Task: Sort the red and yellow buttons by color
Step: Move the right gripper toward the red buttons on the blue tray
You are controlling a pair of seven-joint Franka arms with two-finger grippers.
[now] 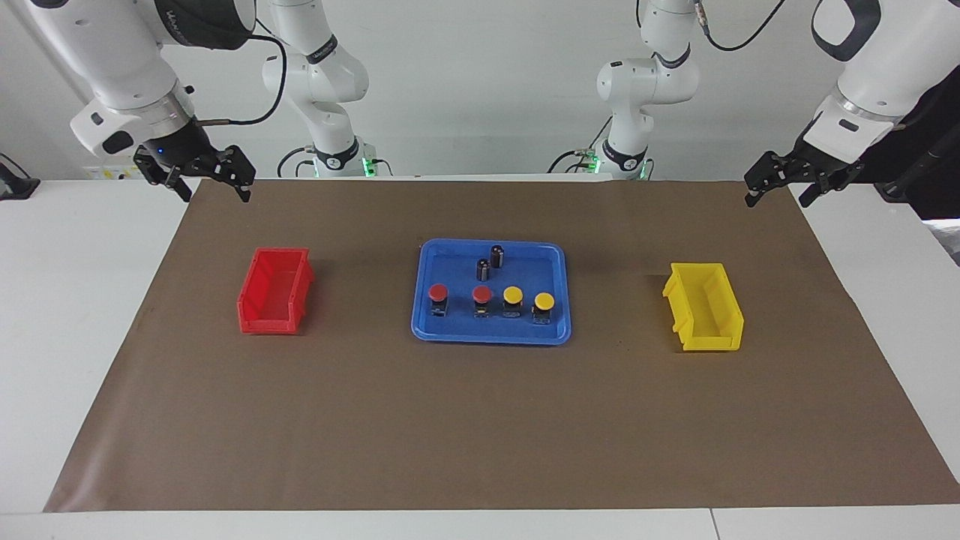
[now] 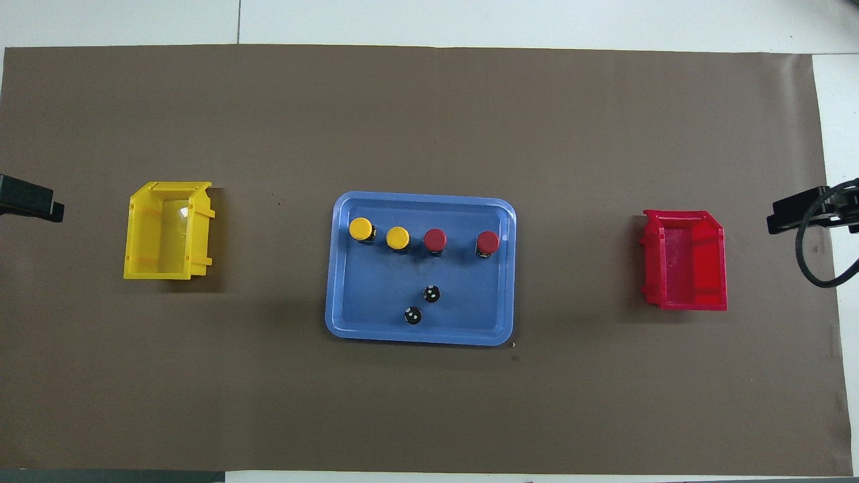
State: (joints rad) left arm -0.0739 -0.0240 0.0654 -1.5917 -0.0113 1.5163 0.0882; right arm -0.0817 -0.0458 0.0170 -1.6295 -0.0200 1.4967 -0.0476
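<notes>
Two red buttons (image 1: 437,292) (image 1: 482,294) and two yellow buttons (image 1: 512,295) (image 1: 544,301) stand in a row in the blue tray (image 1: 491,337), in the part of it farther from the robots. The overhead view shows the same row, yellow (image 2: 361,229) (image 2: 398,236) and red (image 2: 435,238) (image 2: 488,241). My right gripper (image 1: 216,193) is open and empty, up over the mat's edge at the right arm's end. My left gripper (image 1: 778,199) is open and empty over the mat's edge at the left arm's end. Both arms wait.
Two dark cylinders (image 1: 497,255) (image 1: 483,268) stand in the tray nearer to the robots than the buttons. An empty red bin (image 1: 274,292) sits toward the right arm's end and an empty yellow bin (image 1: 705,307) toward the left arm's end. A brown mat (image 1: 480,427) covers the table.
</notes>
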